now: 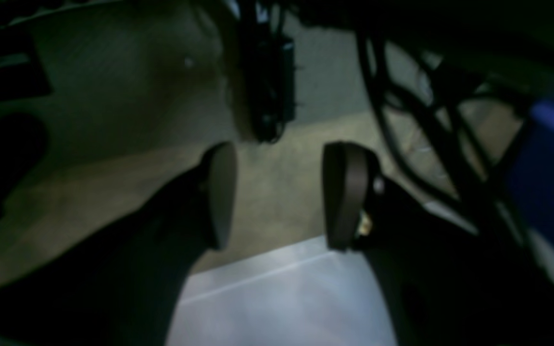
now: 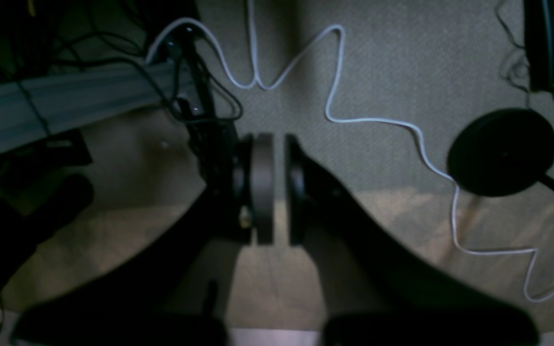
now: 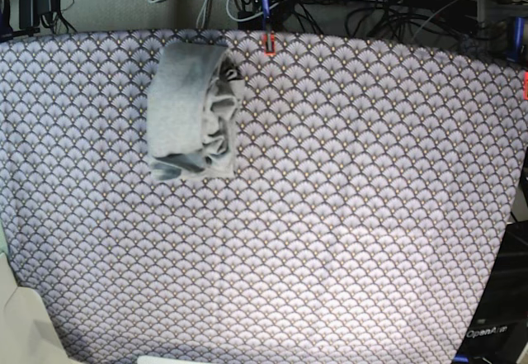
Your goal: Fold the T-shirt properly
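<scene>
T-shirt [image 3: 193, 112] lies far-left on the tablecloth [image 3: 346, 215], bundled into a long, loose roll with creased layers spilling out along its right side; not a flat fold. The tips of both arms show at the top edge of the base view. Left gripper [image 1: 277, 194]: pads clearly apart, nothing between them, pointed at floor and a pale edge below, well off the cloth. Right gripper [image 2: 273, 187]: pads nearly together with only a thin slit showing, nothing held; a white cable [image 2: 334, 110] snakes over the carpet beneath it. Judgement: the fold is either unfinished or finished untidily, and both arms look parked away from the table. Risks if work resumes: the bundle is thick and soft, so a pinch on the top layer alone would likely drag the roll open unevenly; a pinch too deep could catch the tablecloth and pull it along. The garment sits near the far edge, so a push away could slide it off.
</scene>
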You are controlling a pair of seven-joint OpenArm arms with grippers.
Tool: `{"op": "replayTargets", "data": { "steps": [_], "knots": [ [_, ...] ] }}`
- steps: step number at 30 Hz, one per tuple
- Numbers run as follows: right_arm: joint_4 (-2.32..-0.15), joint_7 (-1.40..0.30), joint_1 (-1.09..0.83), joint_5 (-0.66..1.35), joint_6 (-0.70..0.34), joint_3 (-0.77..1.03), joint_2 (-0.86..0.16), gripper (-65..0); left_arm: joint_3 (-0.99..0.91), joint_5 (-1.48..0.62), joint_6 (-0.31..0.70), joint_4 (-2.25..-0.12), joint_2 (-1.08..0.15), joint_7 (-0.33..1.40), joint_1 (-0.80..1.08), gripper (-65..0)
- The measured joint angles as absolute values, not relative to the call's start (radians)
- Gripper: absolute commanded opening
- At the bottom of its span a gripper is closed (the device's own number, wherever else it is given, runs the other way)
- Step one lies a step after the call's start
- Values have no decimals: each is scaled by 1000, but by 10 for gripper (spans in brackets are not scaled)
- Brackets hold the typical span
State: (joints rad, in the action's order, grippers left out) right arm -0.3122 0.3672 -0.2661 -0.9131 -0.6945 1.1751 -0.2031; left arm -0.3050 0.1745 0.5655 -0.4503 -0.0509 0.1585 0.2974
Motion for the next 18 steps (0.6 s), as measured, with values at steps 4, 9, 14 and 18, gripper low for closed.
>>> {"op": "replayTargets", "data": {
  "steps": [4,9,14,18],
  "knots": [
    [-309,359,-251,-978,-694,1176,-207,-626,-305,175,529,-263,-66,54,231,-362],
    [-309,368,-228,-1079,-582,1175,-178,-626,-298,175,328,-52,-77,-125,138,-359],
    [-183,354,-192,-1186,-430,1176,-184,-626,-297,176,270,1,-81,-161,88,-359],
    [-55,364,-149,-1222,-313,1176,-205,-626,-298,176,184,-1,-78,-167,61,-365]
  ]
}}
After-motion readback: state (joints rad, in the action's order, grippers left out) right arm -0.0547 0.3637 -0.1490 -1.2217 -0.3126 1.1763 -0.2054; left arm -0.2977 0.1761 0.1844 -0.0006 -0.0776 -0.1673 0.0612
